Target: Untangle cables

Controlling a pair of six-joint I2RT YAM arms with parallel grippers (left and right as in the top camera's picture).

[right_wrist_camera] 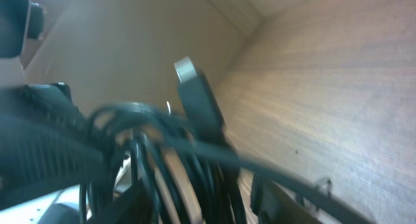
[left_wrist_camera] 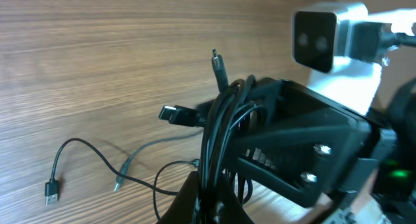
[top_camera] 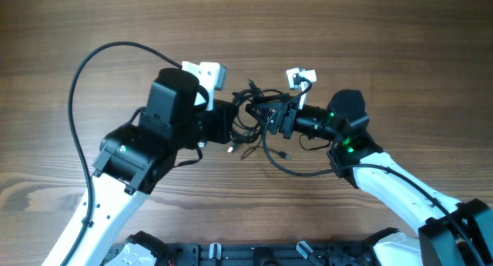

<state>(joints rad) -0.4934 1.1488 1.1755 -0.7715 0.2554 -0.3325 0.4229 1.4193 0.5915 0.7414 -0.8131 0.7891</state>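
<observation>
The cables (top_camera: 250, 112) are a knot of thin black cords hanging between my two grippers, with one loop (top_camera: 286, 164) trailing toward the front. My left gripper (top_camera: 231, 127) is shut on the bundle; in the left wrist view the cords (left_wrist_camera: 221, 120) rise from between its fingertips (left_wrist_camera: 218, 208). My right gripper (top_camera: 271, 116) faces it from the right, and its fingers (right_wrist_camera: 201, 204) stand apart with several cords (right_wrist_camera: 162, 130) running between them. A silver-tipped plug (right_wrist_camera: 186, 71) sticks up from the bundle.
Loose cord ends lie on the wooden table (left_wrist_camera: 97, 68): a flat plug (left_wrist_camera: 52, 189) and a silver-tipped plug (left_wrist_camera: 119, 182). The right arm's white camera (left_wrist_camera: 325, 36) is close above the bundle. Each arm's thick black cable (top_camera: 77, 104) arcs beside it.
</observation>
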